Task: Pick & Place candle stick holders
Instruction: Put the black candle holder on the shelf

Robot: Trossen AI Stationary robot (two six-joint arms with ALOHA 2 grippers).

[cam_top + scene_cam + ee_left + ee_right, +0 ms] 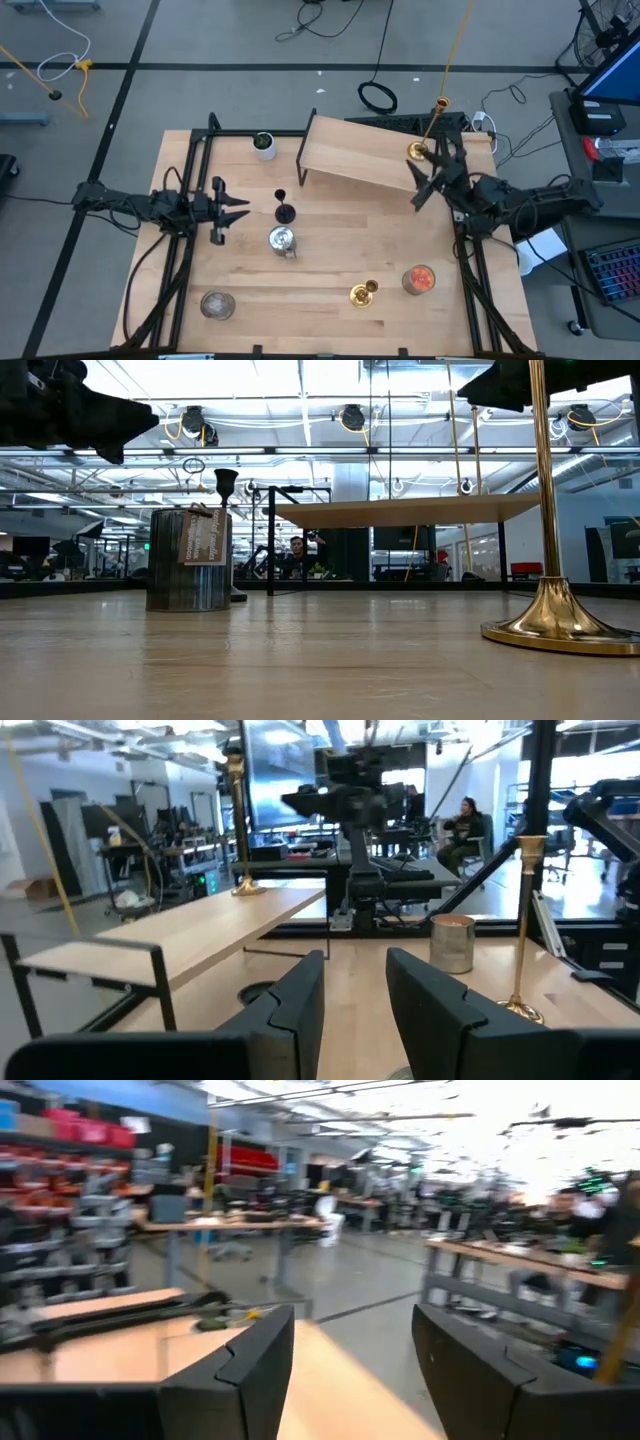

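Observation:
A tall brass candle stick holder (418, 152) stands by its round base on the right end of the raised wooden shelf (350, 150). My right gripper (425, 183) is just on the near side of it, open, with nothing between its fingers (250, 1370). My left gripper (238, 211) waits open at the table's left, its fingers (300, 1005) bare. On the table stand a black stemmed holder (284, 208), a silvery glass cup (282, 240), another silvery cup (217, 304), a second brass holder (363, 293) and an orange-red glass cup (419, 279).
A small white pot with a green plant (264, 143) stands at the far edge, left of the shelf. The shelf rests on black legs (303, 160). Black frame rails (190, 150) run along both table sides. The middle of the table between the holders is bare wood.

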